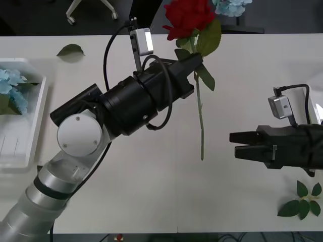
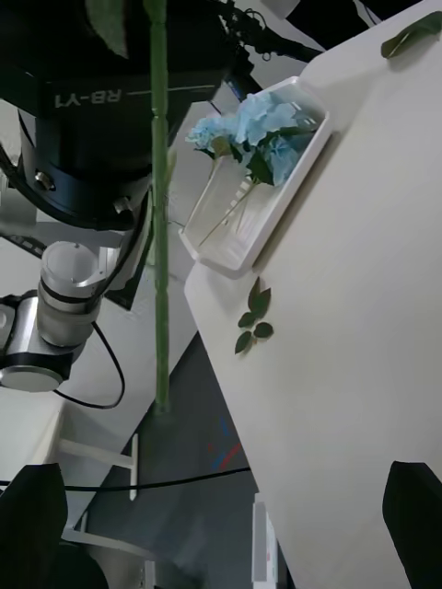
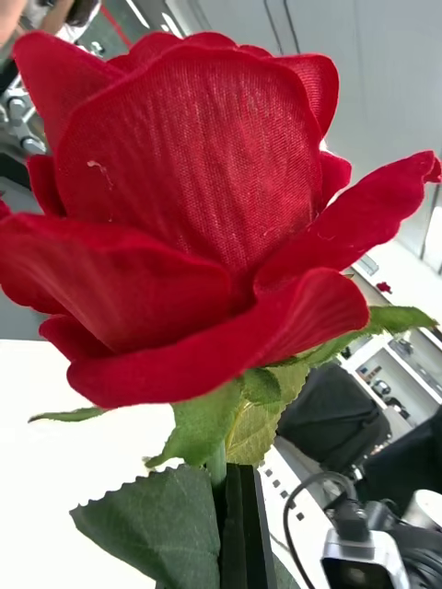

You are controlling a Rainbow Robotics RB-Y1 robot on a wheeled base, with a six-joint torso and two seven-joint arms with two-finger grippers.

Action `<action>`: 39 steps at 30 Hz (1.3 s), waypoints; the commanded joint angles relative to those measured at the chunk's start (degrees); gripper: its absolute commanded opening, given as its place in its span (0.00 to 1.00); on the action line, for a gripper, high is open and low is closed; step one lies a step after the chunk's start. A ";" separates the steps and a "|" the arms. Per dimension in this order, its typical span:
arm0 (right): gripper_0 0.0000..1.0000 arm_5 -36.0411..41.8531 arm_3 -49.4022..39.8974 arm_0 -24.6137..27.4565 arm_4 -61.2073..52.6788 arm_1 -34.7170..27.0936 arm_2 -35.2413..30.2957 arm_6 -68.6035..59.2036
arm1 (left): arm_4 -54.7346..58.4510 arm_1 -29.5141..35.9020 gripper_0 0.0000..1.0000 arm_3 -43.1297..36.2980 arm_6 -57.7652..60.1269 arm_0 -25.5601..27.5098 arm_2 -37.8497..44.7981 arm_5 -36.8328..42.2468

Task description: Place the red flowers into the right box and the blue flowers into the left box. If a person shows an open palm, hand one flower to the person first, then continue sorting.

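My left gripper (image 1: 197, 59) is raised over the table's far side and shut on a red flower (image 1: 188, 17) just under the bloom. The thin green stem (image 1: 201, 121) hangs straight down. In the left wrist view the red flower (image 3: 184, 212) looms close, with the black fingers (image 3: 241, 529) pressed together on its stem. My right gripper (image 1: 233, 144) hovers open at the right, level with the stem's lower end and a little apart from it. Its wrist view has the stem (image 2: 161, 230) in front of the open gripper (image 2: 224, 488). The left box (image 1: 39, 108) holds blue flowers (image 1: 12, 91). The right box is partly in view.
Another blue flower (image 1: 232, 6) is beyond the table's far edge. Loose green leaf sprigs lie at the far left (image 1: 70, 49) and the near right (image 1: 303, 199). The right wrist view has the left box (image 2: 235, 256), its blue flowers (image 2: 253, 133) and a leaf sprig (image 2: 253, 317).
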 commanded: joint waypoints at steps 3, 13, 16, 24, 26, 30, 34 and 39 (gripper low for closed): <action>1.00 -1.79 -3.98 -1.67 -0.63 0.42 -0.59 -6.43 | -0.31 -0.94 0.00 0.65 -0.43 -3.08 -1.10 -1.10; 1.00 -5.05 -4.51 -5.36 -0.54 1.04 4.42 -7.05 | -0.22 -0.94 0.00 0.92 -0.17 -3.25 -2.33 -1.10; 1.00 -7.33 -4.60 -6.85 -0.54 1.04 6.27 -7.05 | -0.31 -0.94 0.00 0.92 -0.17 -3.17 -2.50 -1.10; 1.00 -11.02 -4.60 -9.23 2.10 2.44 8.11 -9.07 | -0.40 -1.03 0.00 0.92 -0.17 -3.25 -3.12 -1.10; 1.00 -11.29 -4.60 -9.84 3.85 3.06 8.20 -11.00 | -0.31 -1.03 0.00 0.92 -0.17 -3.25 -3.21 -1.10; 1.00 -12.17 -4.60 -10.46 5.96 3.94 8.29 -12.23 | -0.31 -1.03 0.00 0.92 -0.17 -3.25 -3.21 -1.10; 1.00 -13.57 -4.60 -11.51 5.96 4.11 10.13 -12.85 | -0.31 -1.03 0.00 0.92 -0.17 -3.25 -3.29 -1.10; 1.00 -15.86 -4.77 -13.18 5.88 4.11 12.95 -13.11 | -0.31 -1.03 0.00 0.92 -0.08 -3.17 -3.29 -1.10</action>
